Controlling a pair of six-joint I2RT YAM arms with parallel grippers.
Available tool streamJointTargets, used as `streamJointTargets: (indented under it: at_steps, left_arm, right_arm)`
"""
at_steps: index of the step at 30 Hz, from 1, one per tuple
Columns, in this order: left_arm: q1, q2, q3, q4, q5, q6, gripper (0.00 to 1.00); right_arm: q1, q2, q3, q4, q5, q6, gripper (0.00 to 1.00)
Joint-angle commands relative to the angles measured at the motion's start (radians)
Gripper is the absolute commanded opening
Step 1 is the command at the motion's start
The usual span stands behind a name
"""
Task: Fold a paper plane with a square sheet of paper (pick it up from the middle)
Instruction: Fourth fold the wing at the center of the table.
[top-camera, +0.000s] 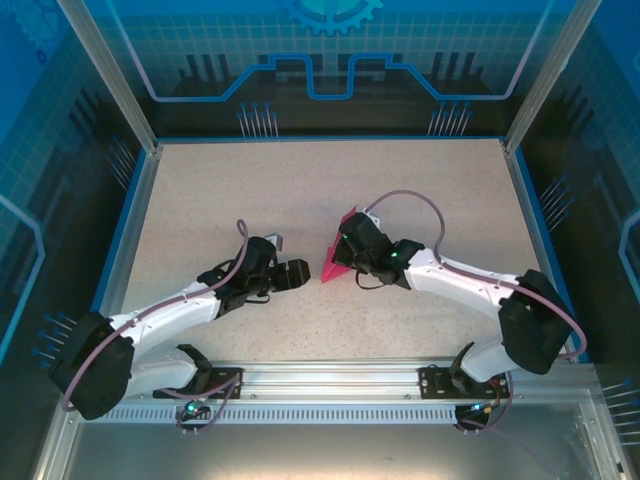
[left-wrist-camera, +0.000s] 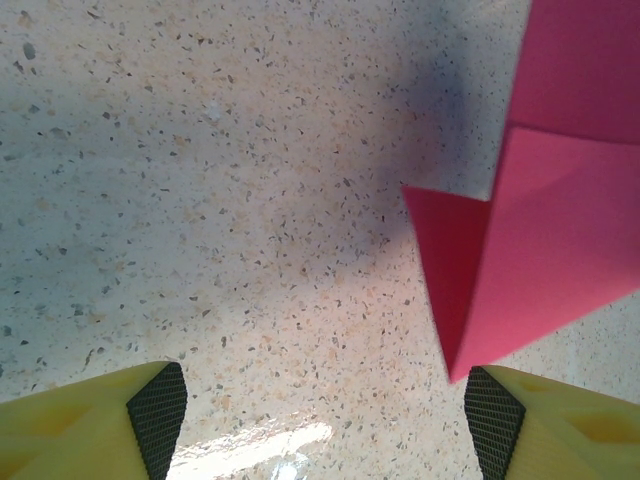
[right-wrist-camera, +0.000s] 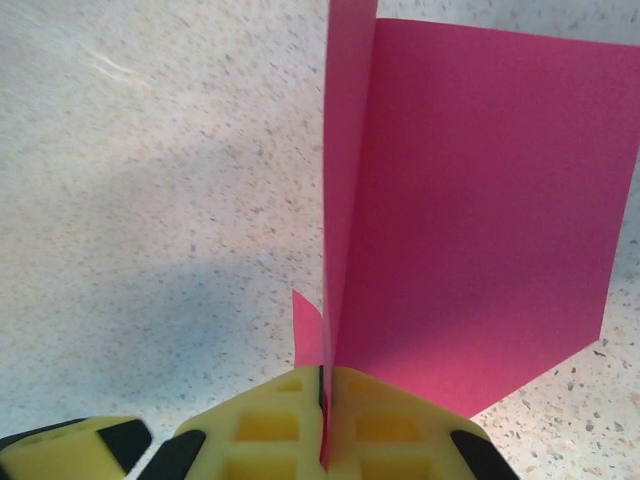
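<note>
Your right claw (right-wrist-camera: 322, 398) clenches the folded pink paper (right-wrist-camera: 480, 200) at the middle of the tabletop (top-camera: 200, 200). Your left claw (left-wrist-camera: 325, 415), released wide, faces the paper's tip from just beside it, on the left-edge side.

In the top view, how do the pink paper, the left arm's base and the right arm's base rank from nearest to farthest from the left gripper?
1. pink paper, just right of the left gripper
2. left arm's base, near edge, left
3. right arm's base, near edge, right

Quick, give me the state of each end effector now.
Left end effector: open, holding nothing.
Right end effector: shut on the folded pink paper.
</note>
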Motion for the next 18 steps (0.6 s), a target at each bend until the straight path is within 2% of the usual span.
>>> streamJointTargets:
  at_steps: [1, 8, 13, 18]
  left_arm:
    - [-0.008, 0.012, -0.018, 0.045, 0.010, 0.029, 0.76]
    - [-0.034, 0.035, -0.053, 0.141, 0.036, 0.124, 0.76]
    - [-0.116, 0.045, -0.096, 0.246, 0.005, 0.278, 0.75]
    - [-0.189, 0.064, -0.119, 0.328, -0.030, 0.433, 0.70]
  right_arm:
    - [-0.006, 0.060, 0.008, 0.028, -0.030, 0.034, 0.00]
    - [-0.013, 0.154, 0.007, 0.002, -0.097, 0.120, 0.00]
    - [-0.028, 0.188, 0.000, -0.029, -0.137, 0.192, 0.00]
    - [-0.055, 0.191, -0.032, -0.013, -0.184, 0.274, 0.00]
